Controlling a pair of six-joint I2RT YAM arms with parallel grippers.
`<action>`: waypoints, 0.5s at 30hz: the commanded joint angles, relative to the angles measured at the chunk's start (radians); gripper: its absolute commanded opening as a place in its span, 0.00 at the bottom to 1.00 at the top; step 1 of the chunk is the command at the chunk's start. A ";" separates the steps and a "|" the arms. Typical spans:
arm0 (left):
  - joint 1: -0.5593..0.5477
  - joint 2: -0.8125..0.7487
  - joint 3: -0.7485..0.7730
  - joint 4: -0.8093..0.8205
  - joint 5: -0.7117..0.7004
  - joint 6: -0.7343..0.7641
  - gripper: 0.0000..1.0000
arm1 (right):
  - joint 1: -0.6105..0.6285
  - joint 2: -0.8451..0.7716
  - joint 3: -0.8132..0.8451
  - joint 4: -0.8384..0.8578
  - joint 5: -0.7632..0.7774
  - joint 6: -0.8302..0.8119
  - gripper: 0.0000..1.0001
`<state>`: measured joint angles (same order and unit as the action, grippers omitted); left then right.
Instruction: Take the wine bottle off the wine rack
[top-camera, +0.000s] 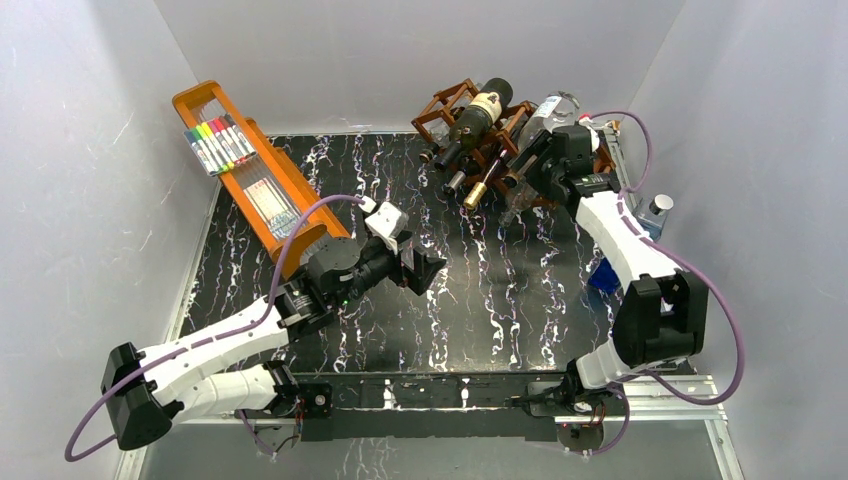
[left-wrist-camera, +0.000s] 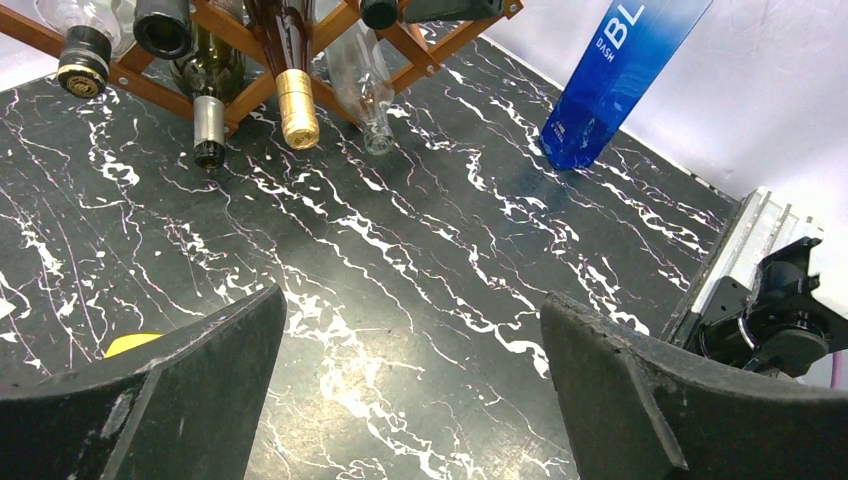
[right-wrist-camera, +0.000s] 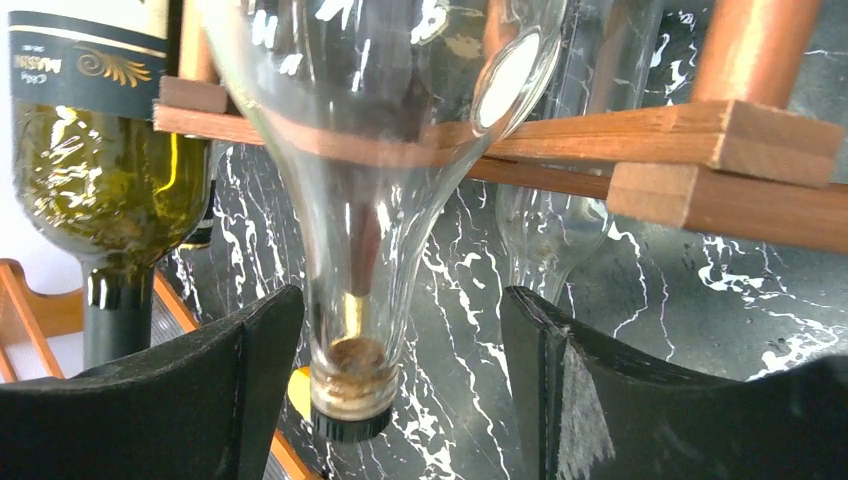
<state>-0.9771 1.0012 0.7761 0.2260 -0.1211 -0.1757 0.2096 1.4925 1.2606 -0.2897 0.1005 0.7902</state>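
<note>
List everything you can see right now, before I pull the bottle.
wine rack: one, reddish-brown wood, back right of the table.
clear bottle: one, racked, neck between the right fingers.
other racked bottles: at least three, including a green labelled bottle, a gold-foiled bottle and a second clear bottle.
blue bottle: one, on the table's right side, off the rack.
orange tray: one, back left.
markers: a row, multicoloured, in the tray.
table: black, white-veined.
left gripper: open, above mid-table.
right gripper: open, straddling the clear bottle's neck.
</note>
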 joint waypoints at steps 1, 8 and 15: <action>0.006 -0.056 -0.009 0.000 -0.005 0.007 0.98 | -0.001 0.022 0.028 0.089 -0.003 0.050 0.81; 0.006 -0.071 -0.011 -0.008 -0.005 0.006 0.98 | 0.013 0.043 -0.006 0.203 -0.003 0.078 0.72; 0.006 -0.086 -0.011 -0.018 -0.004 0.005 0.98 | 0.022 0.080 -0.038 0.284 0.018 0.133 0.69</action>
<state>-0.9771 0.9520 0.7731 0.2089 -0.1219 -0.1757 0.2237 1.5524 1.2362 -0.1169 0.0975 0.8818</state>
